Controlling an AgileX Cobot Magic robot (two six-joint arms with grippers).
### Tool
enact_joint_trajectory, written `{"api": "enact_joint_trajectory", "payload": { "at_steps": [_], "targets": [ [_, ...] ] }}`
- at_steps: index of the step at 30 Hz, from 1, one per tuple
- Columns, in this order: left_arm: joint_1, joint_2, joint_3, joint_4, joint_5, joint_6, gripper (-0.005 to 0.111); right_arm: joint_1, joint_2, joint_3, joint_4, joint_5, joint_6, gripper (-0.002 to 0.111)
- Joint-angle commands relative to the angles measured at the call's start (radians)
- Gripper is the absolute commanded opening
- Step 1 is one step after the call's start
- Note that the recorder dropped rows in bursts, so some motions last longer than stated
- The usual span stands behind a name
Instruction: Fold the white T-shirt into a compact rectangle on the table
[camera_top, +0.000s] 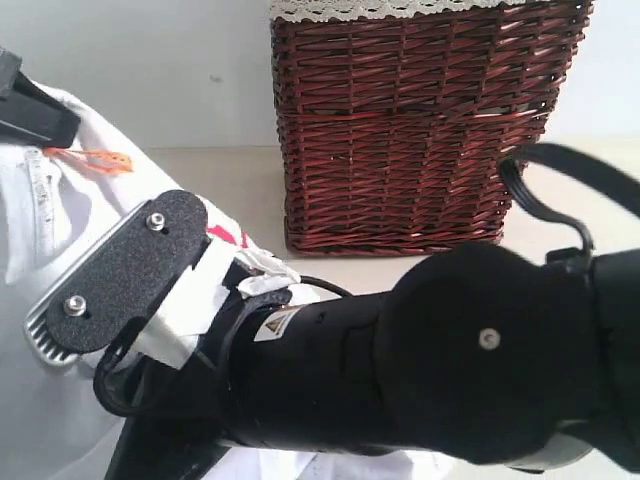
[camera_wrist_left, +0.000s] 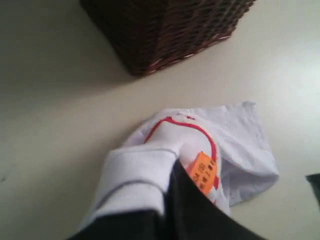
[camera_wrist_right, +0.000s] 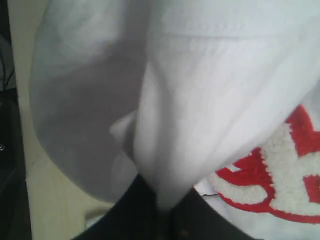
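A tall wicker basket (camera_top: 400, 130) walls off the back of the surface (camera_top: 225, 185), its foot just beyond the white T-shirt (camera_top: 40, 260). The right arm (camera_top: 450, 370) lies across the whole foreground, barring any reach from the near side. A bare strip of surface runs open between basket and arm, and more lies open around the shirt's loose end, up to the basket's corner. Close up, bunched cloth crowds the right tool (camera_wrist_right: 162, 212), with only a sliver of surface showing alongside.
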Motion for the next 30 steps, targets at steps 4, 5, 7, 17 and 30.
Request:
{"api": "enact_joint_trajectory", "payload": {
  "at_steps": [4,5,7,17,30],
  "targets": [
    [0.061,-0.008,0.003,0.119,-0.066,-0.057,0.0,0.002,-0.082,-0.003,-0.147,0.161,0.011,0.0],
    [0.061,-0.008,0.003,0.142,-0.069,-0.07,0.0,0.002,-0.082,-0.003,-0.214,0.174,0.065,0.002],
    [0.061,-0.008,0.003,0.132,-0.063,-0.07,0.0,-0.011,-0.082,-0.001,-0.378,0.174,0.247,0.014],
    [0.061,-0.004,0.003,0.004,-0.038,-0.036,0.0,-0.048,-0.068,-0.062,-0.505,0.064,0.573,0.05],
    [0.061,-0.004,0.003,0.003,-0.019,-0.036,0.0,0.041,0.263,-0.247,-0.504,-0.015,0.717,0.063]
  ]
}}
